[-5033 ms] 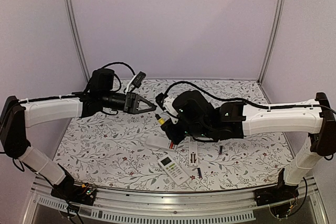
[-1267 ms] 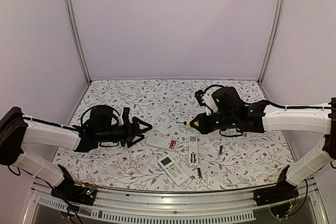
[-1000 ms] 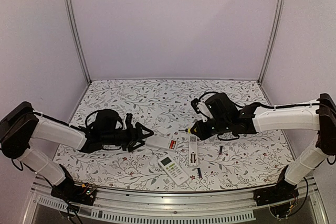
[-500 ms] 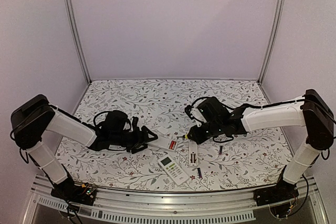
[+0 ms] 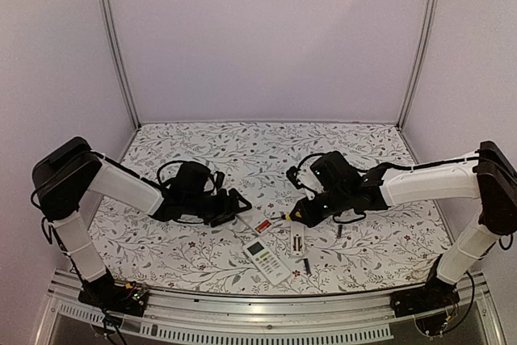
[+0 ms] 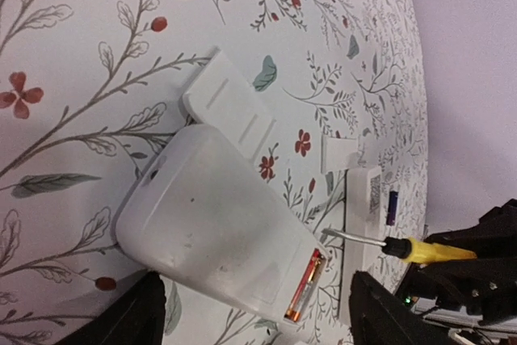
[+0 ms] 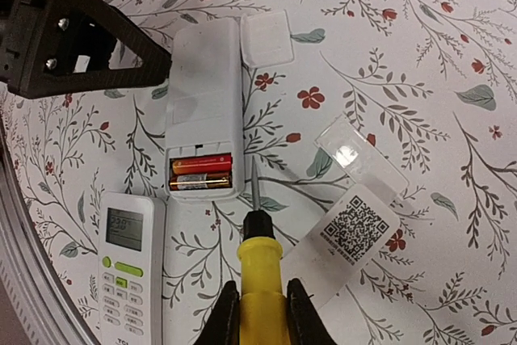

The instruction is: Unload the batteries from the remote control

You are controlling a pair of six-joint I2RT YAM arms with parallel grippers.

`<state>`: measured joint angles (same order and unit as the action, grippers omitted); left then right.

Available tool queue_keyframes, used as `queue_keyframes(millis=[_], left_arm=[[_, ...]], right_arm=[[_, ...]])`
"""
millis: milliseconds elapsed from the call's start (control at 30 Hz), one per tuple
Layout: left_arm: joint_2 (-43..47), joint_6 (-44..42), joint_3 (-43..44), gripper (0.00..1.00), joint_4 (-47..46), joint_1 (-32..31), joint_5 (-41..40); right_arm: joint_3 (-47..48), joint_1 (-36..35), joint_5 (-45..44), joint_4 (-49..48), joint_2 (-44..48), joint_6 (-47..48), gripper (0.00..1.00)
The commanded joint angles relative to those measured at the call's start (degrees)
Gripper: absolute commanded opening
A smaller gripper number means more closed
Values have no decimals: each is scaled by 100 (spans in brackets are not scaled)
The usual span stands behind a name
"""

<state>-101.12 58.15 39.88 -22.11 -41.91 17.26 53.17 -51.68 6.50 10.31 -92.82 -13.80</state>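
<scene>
A white remote control (image 7: 202, 94) lies face down with its battery bay open. Two red/orange batteries (image 7: 200, 173) sit side by side in the bay; they also show at the remote's end as batteries (image 6: 304, 284). My right gripper (image 7: 260, 300) is shut on a yellow-handled screwdriver (image 7: 260, 268), whose metal tip rests just right of the bay. My left gripper (image 6: 257, 280) is open, with a finger on either side of the remote (image 6: 210, 224), apart from it. From above, the left gripper (image 5: 234, 208) and right gripper (image 5: 303, 214) face each other across the remote (image 5: 252, 218).
The loose white battery cover (image 7: 266, 38) lies beyond the remote. A face-up remote (image 7: 125, 272) with green buttons lies in front of it. A QR-labelled white item (image 7: 355, 228) and a clear cover (image 7: 355, 155) lie to the right. Dark batteries (image 5: 339, 232) (image 5: 307, 265) lie nearby.
The left gripper has slid right along the table up to the remote's end. The right gripper has brought the screwdriver left and down to the open bay.
</scene>
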Motion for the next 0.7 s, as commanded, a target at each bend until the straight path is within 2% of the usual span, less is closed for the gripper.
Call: queue_keyframes(millis=[0, 167, 300, 467, 667], left_arm=[[9, -824, 454, 79, 1245, -43, -440], [-21, -2170, 1383, 84, 2969, 28, -863], [-180, -3291, 2146, 88, 3916, 128, -928], [-553, -4525, 2764, 93, 4599, 150, -954], [-1135, -5066, 3225, 99, 4787, 123, -955]], right_arm=[[-235, -14, -401, 3, 606, -310, 0], [-330, -105, -536, 164, 778, -398, 0], [-325, -270, -613, 209, 743, -443, 0], [-279, -411, -617, 125, 730, -678, 0], [-153, -582, -982, 195, 499, -1006, 0]])
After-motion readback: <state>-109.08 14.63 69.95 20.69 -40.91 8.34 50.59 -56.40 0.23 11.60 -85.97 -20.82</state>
